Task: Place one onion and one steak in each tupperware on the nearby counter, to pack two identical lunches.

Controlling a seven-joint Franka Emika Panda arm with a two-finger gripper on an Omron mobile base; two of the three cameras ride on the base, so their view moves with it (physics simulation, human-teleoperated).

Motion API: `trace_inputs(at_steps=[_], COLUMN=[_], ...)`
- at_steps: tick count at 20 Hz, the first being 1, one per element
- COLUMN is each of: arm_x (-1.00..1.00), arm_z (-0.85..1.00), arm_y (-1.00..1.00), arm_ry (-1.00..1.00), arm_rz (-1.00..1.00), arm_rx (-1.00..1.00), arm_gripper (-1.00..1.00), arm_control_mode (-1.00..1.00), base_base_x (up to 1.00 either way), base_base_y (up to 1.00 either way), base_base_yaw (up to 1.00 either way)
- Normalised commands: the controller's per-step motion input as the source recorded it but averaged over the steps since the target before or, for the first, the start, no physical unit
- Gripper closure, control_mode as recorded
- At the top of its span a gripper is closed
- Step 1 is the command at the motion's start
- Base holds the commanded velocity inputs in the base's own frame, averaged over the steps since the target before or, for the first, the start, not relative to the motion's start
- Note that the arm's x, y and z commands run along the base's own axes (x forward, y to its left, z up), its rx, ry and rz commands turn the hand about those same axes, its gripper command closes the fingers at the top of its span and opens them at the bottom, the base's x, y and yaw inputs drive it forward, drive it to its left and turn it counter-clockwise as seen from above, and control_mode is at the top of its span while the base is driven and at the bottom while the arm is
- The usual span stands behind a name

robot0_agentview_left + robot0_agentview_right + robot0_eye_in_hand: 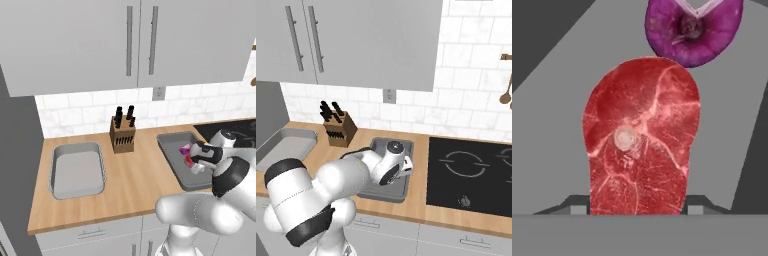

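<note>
Over the right-hand tupperware (172, 155), the gripper (192, 161) is lowered into the tray interior. In the hand view, the two finger tips (578, 209) stand on either side of the near end of the steak (641, 137), at its edges; the jaws are about half open and closed against the steak, which fills the gap between them. The steak is a red, marbled slab with a pale bone spot near its centre. It extends away from the jaws over the tray floor.

At the far end of the steak, a purple onion (693, 31) touches or slightly overlaps the steak edge. In the left base view the onion (185, 148) shows just beside the gripper, inside the same tray.

Bare grey tray floor lies on both long sides of the steak.

A second tupperware (76, 171) sits well apart on the left of the counter (132, 185). A knife block (122, 133) stands between the two trays, toward the wall. A black cooktop (471, 175) lies just beside the right-hand tray on its far side.
</note>
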Motion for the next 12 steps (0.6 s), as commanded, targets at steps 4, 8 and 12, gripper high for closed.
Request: trace_inputs(at_steps=[4,8,12], arm_x=[-0.46,-0.9,-0.81], arm_z=[0.59,1.0,1.0], arm_y=[-0.06,0.06,0.59], arm_ry=[-0.21,-0.35,-0.23], arm_rz=[0.05,0.05,0.01], arm_rx=[0.0,-0.03,-0.11], arm_gripper=[-1.0,-1.0,-1.0], arm_control_mode=[-1.0,-1.0,-1.0], base_base_x=[0.0,0.0,0.0], base_base_y=[0.0,0.0,0.0], base_base_yaw=[0.0,0.0,0.0])
